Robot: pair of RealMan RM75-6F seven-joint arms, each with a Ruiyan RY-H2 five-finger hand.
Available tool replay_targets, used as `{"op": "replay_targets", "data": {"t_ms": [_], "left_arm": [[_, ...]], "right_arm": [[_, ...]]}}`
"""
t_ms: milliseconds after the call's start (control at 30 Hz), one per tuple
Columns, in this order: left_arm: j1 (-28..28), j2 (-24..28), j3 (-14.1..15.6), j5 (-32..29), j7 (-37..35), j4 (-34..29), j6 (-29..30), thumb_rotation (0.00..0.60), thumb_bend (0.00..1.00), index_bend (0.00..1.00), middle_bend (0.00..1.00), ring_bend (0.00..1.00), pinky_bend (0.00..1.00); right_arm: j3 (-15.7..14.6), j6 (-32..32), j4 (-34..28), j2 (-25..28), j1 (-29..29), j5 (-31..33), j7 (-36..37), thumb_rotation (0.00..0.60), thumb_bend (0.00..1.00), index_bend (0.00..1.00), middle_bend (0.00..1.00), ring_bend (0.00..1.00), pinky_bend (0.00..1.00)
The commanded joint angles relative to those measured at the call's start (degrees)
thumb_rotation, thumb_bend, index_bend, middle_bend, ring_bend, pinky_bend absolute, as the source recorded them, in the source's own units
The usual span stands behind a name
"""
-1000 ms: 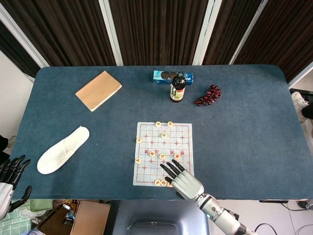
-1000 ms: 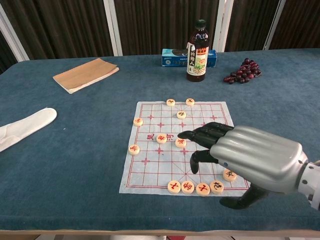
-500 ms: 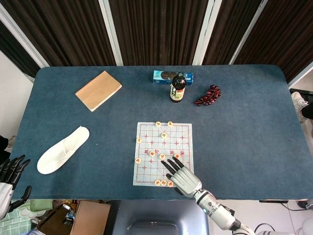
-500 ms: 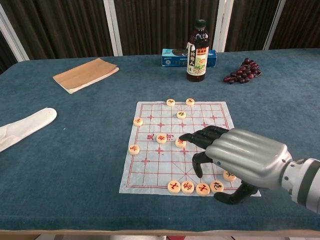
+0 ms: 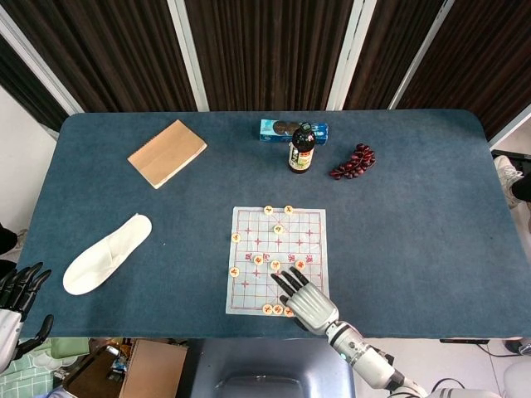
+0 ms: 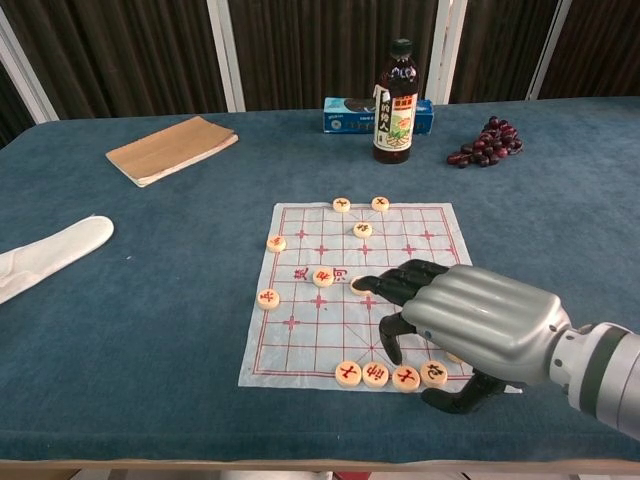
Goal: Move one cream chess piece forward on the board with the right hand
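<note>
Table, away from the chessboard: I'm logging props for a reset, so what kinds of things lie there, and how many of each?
Notebook: 1
Slipper: 1
Bottle: 1
Blue box: 1
Grape bunch: 1
Total: 5

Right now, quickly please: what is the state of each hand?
Left hand: open, holding nothing.
Right hand: over the white chess board, fingers on a cream piece; grip cannot be told.
</note>
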Motion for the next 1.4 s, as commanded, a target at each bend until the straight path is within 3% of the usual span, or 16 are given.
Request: {"op": "replay_targets", "data": {"t_ms": [33,700,1067,1200,1400], "left_arm": [[0.0,0.0,0.0,0.0,0.0,0.0,0.0,0.6,0.45,0.0,0.0,0.0,0.01],[0.1,0.1,0.0,0.0,-0.8,0.1,0.4,0.6,0.45,0.0,0.0,0.0,0.01],[0.2,0.1,-0.1,-0.1,-0.8,0.1,0.7,0.6,0.45,0.0,0.0,0.0,0.01],[0.2,0.1,-0.1,-0.1,-0.3,0.1,0.5,0.6,0.45,0.0,0.0,0.0,0.01],[0.3,0.3,-0.2,-0.3,-0.7,0.1,0.7,0.6,0.45,0.0,0.0,0.0,0.01]], "right_arm": [[-0.2,0.1,0.0,-0.2,0.4,0.6,-0.5,0.6,0.44,0.56,0.0,0.0,0.0],[-1.3,2.9,-0.4,-0.3,1.8,1.9,0.4,0.6,0.48,0.66,0.05,0.0,0.0],[0.9,4.6,-2.1,1.0,2.5,2.5,4.1,0.6,0.48,0.66,0.05,0.0,0.0],[3.4,2.5,-0.7,-2.0,5.1,6.6,0.2,0.6,0.48,0.66,0.05,0.0,0.0],[4.0,2.1,1.8,-5.5,6.8,12.0,-5.6,0.6,0.48,0.66,0.05,0.0,0.0]]}}
